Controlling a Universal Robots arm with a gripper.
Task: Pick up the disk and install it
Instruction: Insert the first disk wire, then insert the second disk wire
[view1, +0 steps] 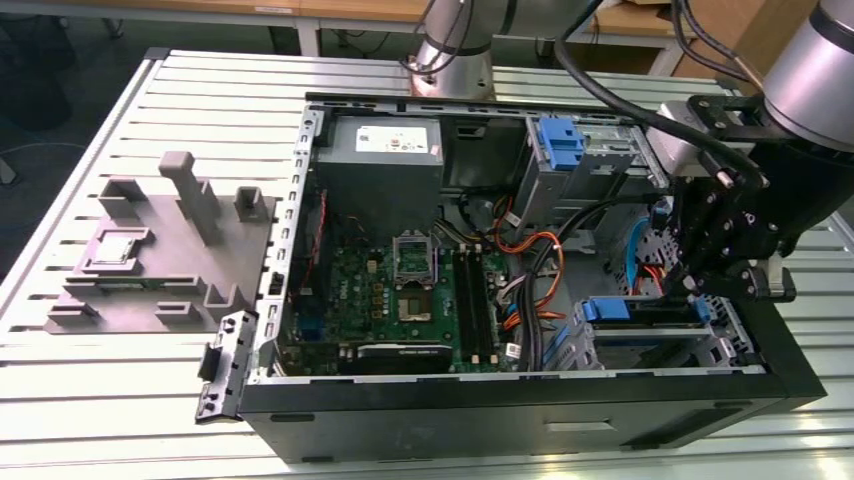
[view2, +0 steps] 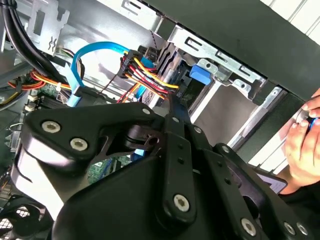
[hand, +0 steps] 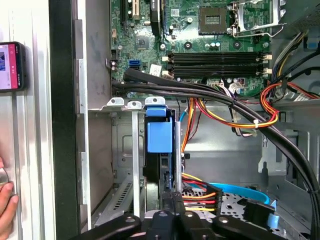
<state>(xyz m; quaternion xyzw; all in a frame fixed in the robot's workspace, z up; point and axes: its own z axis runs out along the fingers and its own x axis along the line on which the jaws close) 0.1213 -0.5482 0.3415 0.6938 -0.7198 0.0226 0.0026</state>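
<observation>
We are seeing the disk (hand: 161, 150) sitting edge-on inside the computer case's (view1: 534, 415) drive bay (hand: 127, 165), our gripper (hand: 172, 202) close by its end.

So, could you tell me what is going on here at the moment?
The robot arm's gripper is down inside the open computer case, at the drive bay on the exterior view's right. The disk, in its blue carrier, stands edge-on in that bay, directly ahead of the gripper in the first wrist view. A person's hand rests beside the case.
</observation>
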